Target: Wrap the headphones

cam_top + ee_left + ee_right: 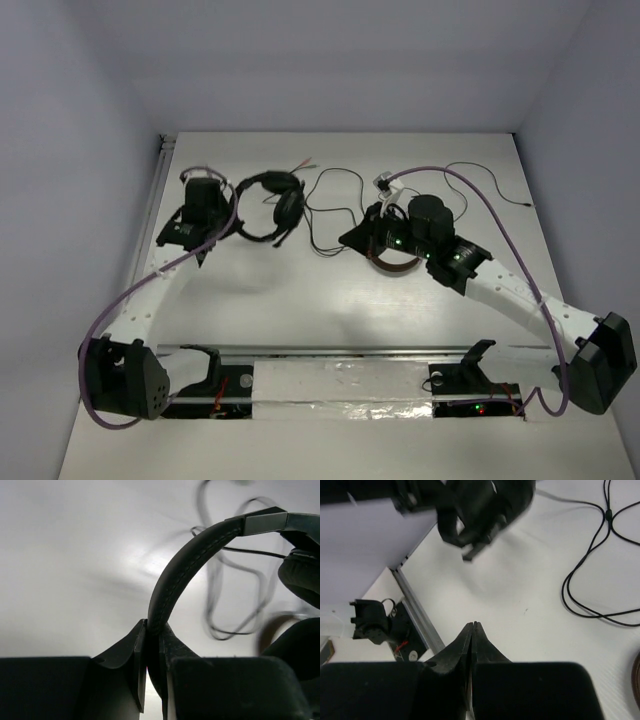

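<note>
The black headphones (278,205) hang above the back left of the table, and their thin black cable (330,215) runs in loose loops to the right. My left gripper (232,212) is shut on the padded headband (185,565); an earcup (300,575) shows at the right of the left wrist view. Near the table's middle, my right gripper (347,238) is shut with nothing between its fingers (485,650). It hangs over bare table, with cable loops (585,580) beside it. The headphones (480,510) appear blurred at the top of the right wrist view.
A brown-banded pair of headphones (397,263) lies under the right arm. A metal rail (350,352) runs along the near edge by the arm bases. Purple arm cables (490,215) arc over the right side. White walls close in the left and back.
</note>
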Robot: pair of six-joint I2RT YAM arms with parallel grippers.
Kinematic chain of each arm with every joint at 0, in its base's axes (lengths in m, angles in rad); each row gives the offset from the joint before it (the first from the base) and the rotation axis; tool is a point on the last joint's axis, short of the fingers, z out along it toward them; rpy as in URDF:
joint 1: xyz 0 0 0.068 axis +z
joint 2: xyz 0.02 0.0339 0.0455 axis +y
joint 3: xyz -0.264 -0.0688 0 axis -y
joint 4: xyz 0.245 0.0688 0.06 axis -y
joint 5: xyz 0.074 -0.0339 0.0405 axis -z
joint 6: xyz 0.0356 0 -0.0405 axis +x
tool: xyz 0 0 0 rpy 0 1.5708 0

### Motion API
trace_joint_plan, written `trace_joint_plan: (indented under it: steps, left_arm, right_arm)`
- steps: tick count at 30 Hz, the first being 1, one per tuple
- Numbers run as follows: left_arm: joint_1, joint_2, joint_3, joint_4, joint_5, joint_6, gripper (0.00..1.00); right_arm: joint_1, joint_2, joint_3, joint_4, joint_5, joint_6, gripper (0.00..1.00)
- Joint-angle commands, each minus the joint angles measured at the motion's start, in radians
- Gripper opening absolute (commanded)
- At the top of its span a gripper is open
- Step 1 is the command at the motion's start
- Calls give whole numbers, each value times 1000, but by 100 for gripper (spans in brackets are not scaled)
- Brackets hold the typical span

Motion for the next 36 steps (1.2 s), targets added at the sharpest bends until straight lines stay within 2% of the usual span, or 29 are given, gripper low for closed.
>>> trace_joint_plan:
  steps: [1,3,4,5,6,7,8,9,10,11,14,19,22,23,24,25,28,31,33,36]
  left_arm:
    - [-2,-19,214,-97,227,160,0]
    - [-2,4,316,-134,299,186,0]
    - [-2,10,339,-160,362,208,0]
    - [-2,16,362,-173,396,219,0]
    - [-2,27,404,-192,411,223,0]
    - [-2,24,419,-206,442,225,0]
    - [-2,22,443,-208,463,233,0]
    - [7,21,458,-214,480,228,0]
    - [7,18,472,-219,508,228,0]
    - [7,18,495,-219,525,228,0]
    - [7,18,543,-239,572,222,0]
    - [7,16,616,-265,606,214,0]
    - [7,18,638,-280,605,217,0]
    - [7,18,640,-280,602,219,0]
    - [7,19,643,-280,599,220,0]
    - [7,22,646,-291,564,223,0]
    - [7,27,638,-282,501,230,0]
    - [7,32,629,-236,526,202,0]
    - [7,29,643,-213,530,179,0]
    - [7,38,672,-174,548,156,0]
  right_arm:
    - [9,20,70,67,-61,-103,0]
    - [-12,22,71,92,-63,-126,10]
    - [-27,20,70,106,-72,-138,24]
    - [-49,19,70,112,-89,-145,27]
    - [-110,16,69,121,-121,-148,30]
    - [-144,13,58,138,-221,-131,41]
    - [-174,17,48,199,-265,-116,47]
    - [-201,23,38,231,-294,-100,53]
    - [-228,37,34,257,-317,-85,64]
    - [-228,75,55,261,-316,-94,68]
    - [-228,140,98,251,-289,-138,81]
    - [-228,273,158,288,-372,-136,87]
    - [-228,301,141,359,-382,-110,87]
    - [-228,303,140,369,-379,-108,83]
    - [-228,301,141,357,-379,-111,74]
    - [-228,291,153,331,-394,-123,54]
    - [-228,248,134,282,-458,-116,20]
    - [-207,146,97,287,-468,-84,12]
    - [-207,67,89,213,-448,-88,7]
    - [-207,-4,83,115,-304,-93,6]
